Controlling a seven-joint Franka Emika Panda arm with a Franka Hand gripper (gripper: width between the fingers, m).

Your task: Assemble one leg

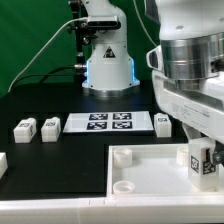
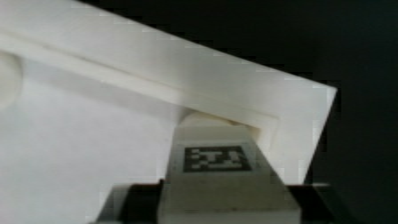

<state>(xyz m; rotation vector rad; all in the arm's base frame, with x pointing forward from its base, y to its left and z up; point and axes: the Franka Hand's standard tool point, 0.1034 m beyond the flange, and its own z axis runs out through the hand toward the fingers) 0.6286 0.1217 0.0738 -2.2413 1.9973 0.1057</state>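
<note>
My gripper [image 1: 203, 165] is shut on a leg [image 1: 200, 160], a small white block with a black-and-white tag, and holds it upright over the right near corner of the large white tray-like piece [image 1: 140, 170]. In the wrist view the held leg [image 2: 217, 160] stands with its tagged face up, its far end at the tray's corner wall [image 2: 214, 90]. Whether it touches the socket is hidden. Three more legs lie on the black table: two at the exterior view's left [image 1: 25, 129] [image 1: 51, 125] and one right of the marker board [image 1: 163, 122].
The marker board [image 1: 109, 123] lies in the middle of the table. The robot's base [image 1: 108, 68] stands behind it. A white part [image 1: 3, 162] shows at the left edge. The tray's round sockets [image 1: 123, 155] [image 1: 124, 186] lie at its corners.
</note>
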